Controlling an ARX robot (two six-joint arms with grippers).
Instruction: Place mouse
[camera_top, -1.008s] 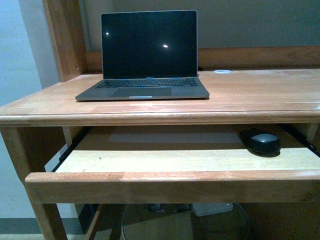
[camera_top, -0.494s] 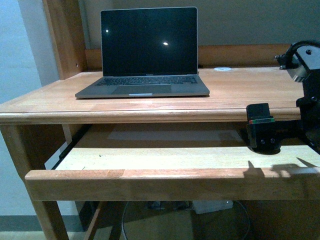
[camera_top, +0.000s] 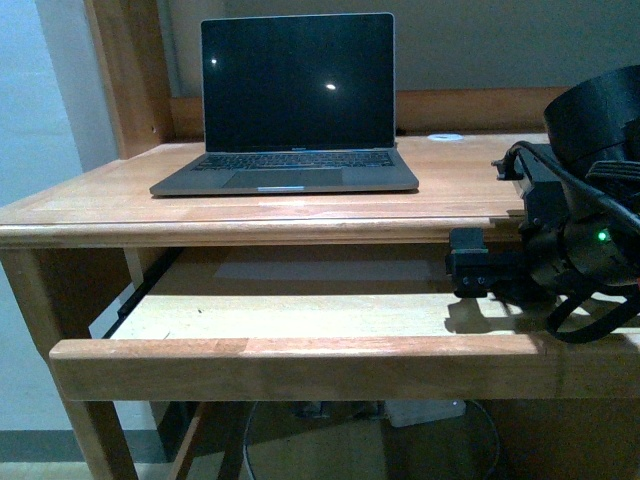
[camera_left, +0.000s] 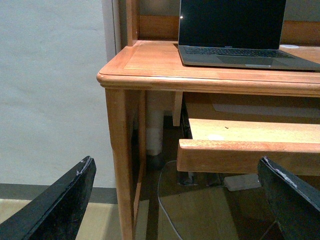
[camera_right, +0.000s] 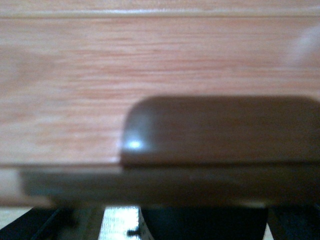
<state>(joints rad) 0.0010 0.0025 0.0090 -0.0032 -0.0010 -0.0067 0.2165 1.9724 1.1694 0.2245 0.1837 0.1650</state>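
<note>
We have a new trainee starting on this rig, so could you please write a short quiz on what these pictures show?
1. True or false: the laptop has its lid shut.
2. Where is the right gripper? A. Over the laptop's keyboard. B. Over the right part of the pull-out tray, lower than the desk top. C. Down by the floor.
3. Fill in: in the left wrist view, the left gripper has its jaws ___.

Key: 1 false; 2 B; 3 open.
</note>
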